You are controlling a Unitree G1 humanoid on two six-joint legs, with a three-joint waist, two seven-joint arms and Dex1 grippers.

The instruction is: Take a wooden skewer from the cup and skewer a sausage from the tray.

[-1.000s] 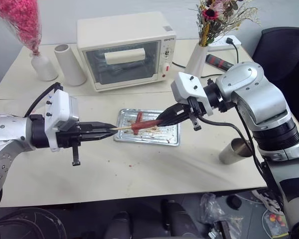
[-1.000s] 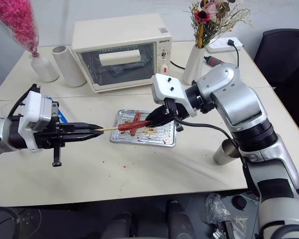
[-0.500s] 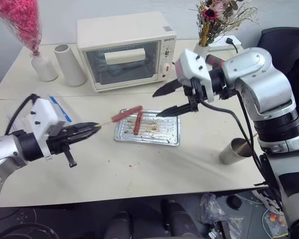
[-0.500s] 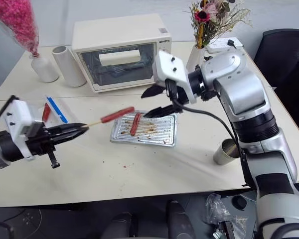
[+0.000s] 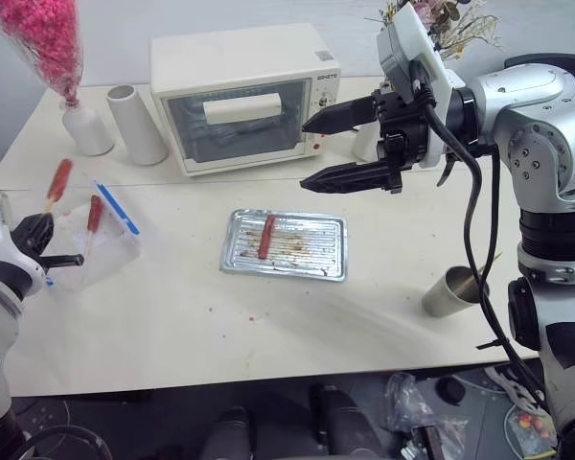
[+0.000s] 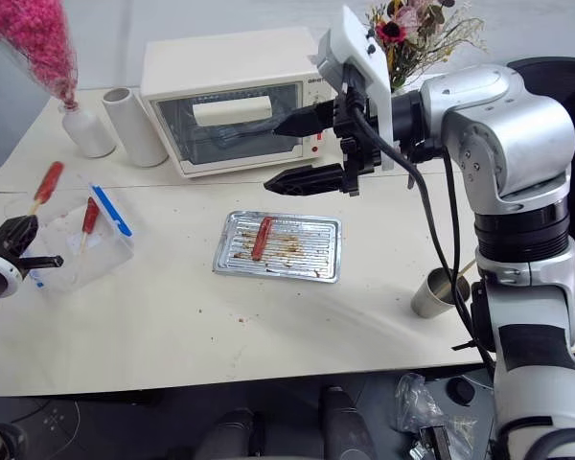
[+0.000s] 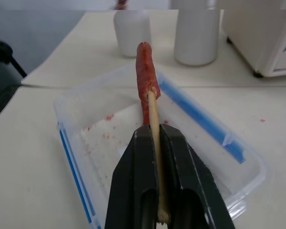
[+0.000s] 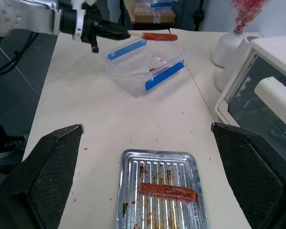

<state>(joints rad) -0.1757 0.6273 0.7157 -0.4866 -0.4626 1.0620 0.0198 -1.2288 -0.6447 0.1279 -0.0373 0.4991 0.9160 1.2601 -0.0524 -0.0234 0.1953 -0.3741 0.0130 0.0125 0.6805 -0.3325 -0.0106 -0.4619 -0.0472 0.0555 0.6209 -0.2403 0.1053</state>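
The left gripper (image 7: 155, 157) is closed on the wooden skewer (image 7: 155, 143), which runs between its two black fingers (image 7: 133, 186), and the sausage (image 7: 145, 71) sits threaded on the far end of this stick. In the head views it holds this skewered sausage above a clear plastic box with blue strips (image 5: 101, 240), at about 9 o'clock from the tray (image 5: 326, 264); a second skewered sausage (image 5: 93, 216) leans inside the box. The right gripper (image 5: 316, 153) hangs in the air above the tray, at about 12 o'clock from it, with the jaws wide apart and nothing between them. One more sausage (image 5: 265, 236) lies on the ridged bottom of the tray. The cup (image 5: 448, 290) stands at about 3 o'clock from the tray, well apart from both grippers.
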